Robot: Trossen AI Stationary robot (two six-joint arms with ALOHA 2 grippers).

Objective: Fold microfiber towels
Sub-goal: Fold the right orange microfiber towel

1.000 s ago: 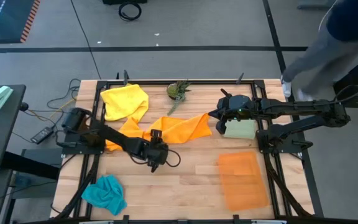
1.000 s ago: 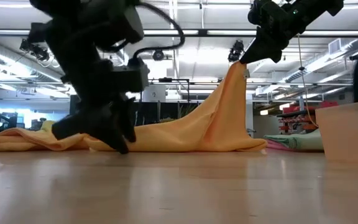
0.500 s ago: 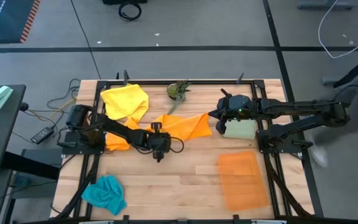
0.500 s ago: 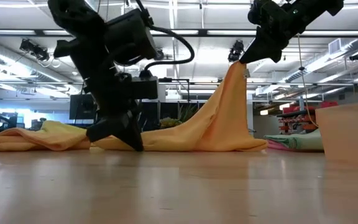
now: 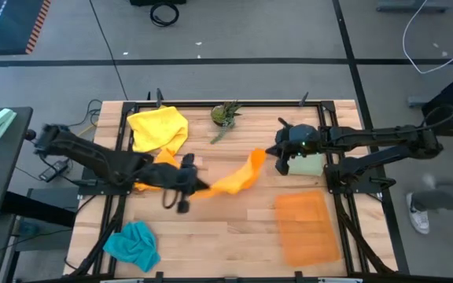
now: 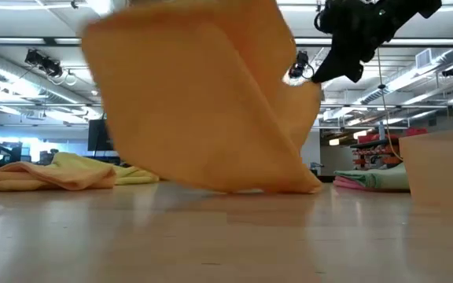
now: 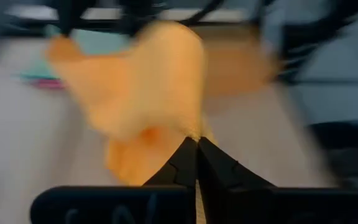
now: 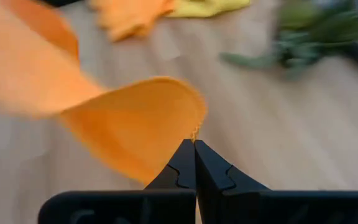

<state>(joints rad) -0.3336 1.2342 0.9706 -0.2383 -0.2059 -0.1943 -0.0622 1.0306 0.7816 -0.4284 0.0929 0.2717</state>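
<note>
An orange towel [image 5: 230,179] spans between my two grippers, mostly raised off the table; it fills much of the low view [image 6: 203,102]. My left gripper [image 5: 191,187] is shut on its left end and my right gripper [image 5: 270,154] is shut on its right end. A yellow towel [image 5: 157,126] lies bunched at the far left. More orange cloth [image 5: 149,171] lies under my left arm. A teal towel [image 5: 132,244] lies crumpled at the near left, and a pale green towel [image 5: 305,163] lies flat under my right arm. My left gripper pinches an edge of the orange towel [image 7: 190,127] between its two fingers, coming from the table's left. That end is lifted and the cloth spreads away from the fingertips. My right gripper pinches the towel's far right edge [image 8: 194,129] between its two fingers, coming from the table's right, high above the table [image 6: 314,79]. The cloth slopes down from it; its low edge [image 6: 281,187] touches the table.
An orange box stands at the near right. A small green plant [image 5: 225,114] stands at the far middle. Bare wood shows in the near middle of the table [image 5: 226,236]. A person's leg and shoe [image 5: 419,212] show on the floor to the right.
My left gripper has come in to the orange towel's near left edge, shut on it, then risen and pulled back toward the table's left. The towel has left the table there and is now a narrow band slung between both grippers. My right gripper has held still.
</note>
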